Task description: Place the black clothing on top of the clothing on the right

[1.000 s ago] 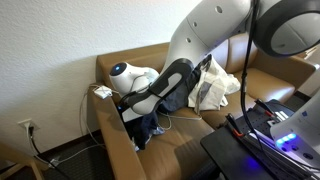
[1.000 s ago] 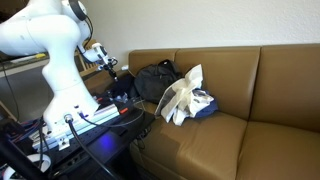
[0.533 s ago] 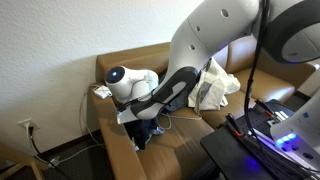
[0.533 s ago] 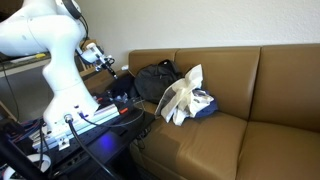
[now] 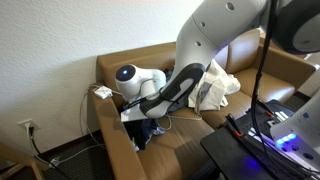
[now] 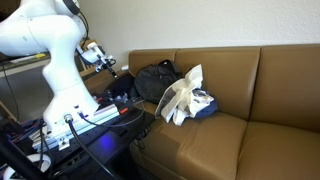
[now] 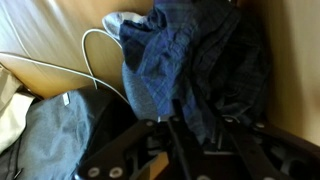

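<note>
The black clothing [image 7: 205,60], a dark plaid-patterned heap, lies at the left end of the brown sofa in both exterior views [image 5: 146,128] [image 6: 155,78]. A cream and white clothing pile [image 6: 183,97] [image 5: 214,86] sits beside it on the seat. My gripper [image 7: 205,135] hangs right over the black clothing with its fingers apart, and fabric lies between and under them. In an exterior view my gripper [image 5: 137,115] is down at the heap by the sofa arm.
A white cable [image 7: 95,55] loops beside the black clothing, with grey fabric [image 7: 50,130] below it. The sofa's arm [image 5: 110,140] and backrest [image 6: 230,65] bound the heap. A dark stand with cables and a blue light [image 5: 270,135] stands in front.
My arm has risen a little and shifted slightly along the sofa toward the black clothing. The clothing piles have not moved.
</note>
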